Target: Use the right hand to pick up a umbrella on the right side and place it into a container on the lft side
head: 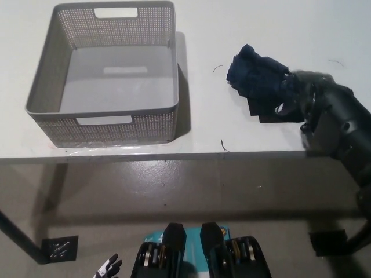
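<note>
White table (203, 124), grey perforated basket (156, 121) left, dark blue umbrella (255, 75) right

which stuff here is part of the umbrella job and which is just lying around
Belongs to the job:
- dark navy folded umbrella on the white table
- grey perforated plastic basket, nothing in it
- black right hand at the umbrella

Just lying about:
- small dark threads on the table
- white left hand low down, idle

A white bench (203, 136) fills the upper part of the view, its front edge running straight across. Below it lies a grey-brown floor (174, 191). A small dark square plate (59, 249) sits on the floor at lower left.
</note>
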Motion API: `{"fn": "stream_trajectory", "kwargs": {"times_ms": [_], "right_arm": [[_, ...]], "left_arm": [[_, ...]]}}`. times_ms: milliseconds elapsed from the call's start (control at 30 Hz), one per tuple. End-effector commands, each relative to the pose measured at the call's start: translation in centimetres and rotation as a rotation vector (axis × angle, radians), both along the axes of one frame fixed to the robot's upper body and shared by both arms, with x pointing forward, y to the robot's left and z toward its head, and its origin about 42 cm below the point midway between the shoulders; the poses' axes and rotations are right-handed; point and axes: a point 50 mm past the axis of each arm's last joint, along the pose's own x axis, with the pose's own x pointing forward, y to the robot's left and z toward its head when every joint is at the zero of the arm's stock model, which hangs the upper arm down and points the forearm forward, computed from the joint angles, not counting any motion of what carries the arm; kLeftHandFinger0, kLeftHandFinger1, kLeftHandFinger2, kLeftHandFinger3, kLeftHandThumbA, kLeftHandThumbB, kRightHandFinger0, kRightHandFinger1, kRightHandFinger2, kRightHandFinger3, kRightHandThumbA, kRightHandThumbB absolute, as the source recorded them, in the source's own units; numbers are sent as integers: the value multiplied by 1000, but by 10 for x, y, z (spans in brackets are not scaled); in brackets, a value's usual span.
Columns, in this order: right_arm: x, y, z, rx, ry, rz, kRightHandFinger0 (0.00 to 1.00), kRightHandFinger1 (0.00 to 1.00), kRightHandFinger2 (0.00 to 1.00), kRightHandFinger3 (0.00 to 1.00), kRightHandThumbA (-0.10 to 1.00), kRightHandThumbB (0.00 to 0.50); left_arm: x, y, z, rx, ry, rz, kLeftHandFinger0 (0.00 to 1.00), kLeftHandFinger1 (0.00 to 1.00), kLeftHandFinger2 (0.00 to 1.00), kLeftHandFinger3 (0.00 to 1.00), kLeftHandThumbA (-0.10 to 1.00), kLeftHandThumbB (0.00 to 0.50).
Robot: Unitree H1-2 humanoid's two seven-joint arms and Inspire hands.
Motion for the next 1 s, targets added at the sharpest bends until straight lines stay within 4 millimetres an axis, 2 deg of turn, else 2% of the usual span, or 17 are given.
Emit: {"fn": "stream_trajectory", "kwargs": {"times_ms": [0,167,200,233,267,300,333,367,400,433,500,533,733,767,800,900,967], "right_arm": [[-2,-18,-6,15,-7,-42,1000,1000,1000,1000,843,496],[-20,-30,-51,65,93,-58,1000,1000,1000,1000,813,500],[-26,-32,-64,94,91,-65,952,1000,1000,1000,546,409],[-29,-32,-70,102,77,-63,959,1000,1000,1000,478,411],[-31,-32,-75,103,36,-52,742,853,937,986,252,268],[-36,-31,-84,116,-78,-26,309,393,459,692,49,254],[-36,-31,-84,122,-106,-23,115,246,384,649,5,257],[-35,-28,-81,159,-171,-14,5,147,298,511,-96,231],[-34,-25,-78,194,-212,-8,0,46,196,320,-100,193],[-31,-22,-71,223,-261,6,0,92,312,296,-100,176],[-24,-16,-55,269,-344,31,0,302,707,720,-100,174],[-20,-11,-45,295,-398,53,0,377,825,897,-100,171],[-6,19,3,510,-554,131,16,474,875,875,-100,115],[-5,27,15,581,-624,182,1,407,821,791,-100,163],[-3,34,26,580,-636,198,51,378,792,761,-100,155],[-2,48,51,626,-673,263,0,281,718,754,-100,136],[-2,57,68,658,-687,288,0,308,746,821,-100,115]], "left_arm": [[-1,2,10,7,-59,-33,1000,1000,1000,1000,1000,41],[2,1,12,13,-64,-55,1000,1000,1000,1000,1000,38],[1,1,12,14,-63,-59,1000,1000,1000,1000,1000,31],[1,1,11,15,-64,-61,1000,1000,1000,1000,1000,30],[1,2,12,16,-64,-62,1000,1000,1000,1000,1000,26],[1,2,12,18,-63,-64,1000,1000,1000,1000,1000,27],[2,2,13,19,-64,-65,1000,1000,1000,1000,1000,28],[5,2,14,16,-72,-67,1000,1000,1000,1000,1000,29],[5,2,14,20,-73,-70,1000,1000,1000,1000,1000,28],[6,2,14,22,-70,-70,1000,1000,1000,1000,1000,30],[8,2,15,23,-74,-71,1000,1000,1000,1000,1000,29],[9,2,15,26,-75,-73,1000,1000,1000,1000,1000,27],[7,3,12,20,-72,-70,1000,1000,1000,1000,1000,30],[7,2,12,19,-71,-70,1000,1000,1000,1000,1000,31],[6,2,11,18,-68,-69,1000,1000,1000,1000,1000,33],[6,1,10,19,-64,-70,1000,1000,1000,1000,1000,29],[6,2,11,19,-61,-69,1000,1000,1000,1000,1000,29]]}}
